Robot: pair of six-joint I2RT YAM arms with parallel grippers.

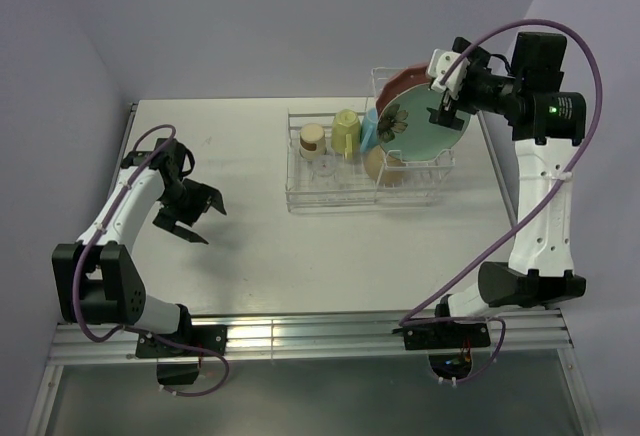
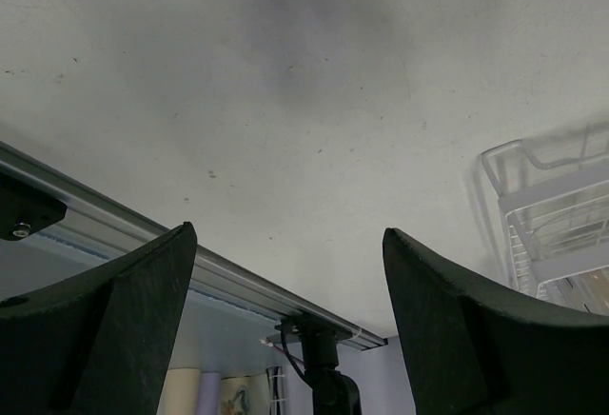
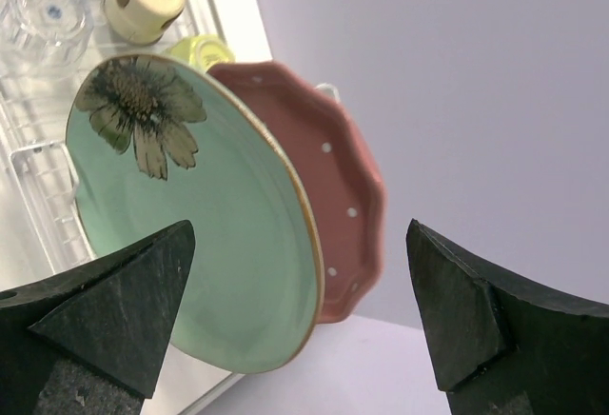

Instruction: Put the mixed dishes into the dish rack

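Observation:
The white wire dish rack (image 1: 300, 196) stands at the back right of the table. In its upright slots stand the mint-green flower plate (image 1: 420, 128) and, behind it, the pink dotted plate (image 1: 398, 84). The low basket holds the small tan cup (image 1: 313, 140), yellow-green mug (image 1: 346, 132), light-blue mug (image 1: 369, 131), cream bowl (image 1: 380, 164) and clear glass (image 1: 322, 168). My right gripper (image 1: 447, 91) hovers open over the plates' top edge. In the right wrist view its jaws (image 3: 301, 229) straddle the mint plate (image 3: 190, 225) and pink plate (image 3: 333, 167) without touching. My left gripper (image 1: 203, 218) is open and empty over bare table.
The left wrist view shows the open left gripper (image 2: 290, 234), the table's near metal rail (image 2: 247, 282) and a corner of the rack (image 2: 542, 215). Walls close off the table at the back and right, just behind the rack.

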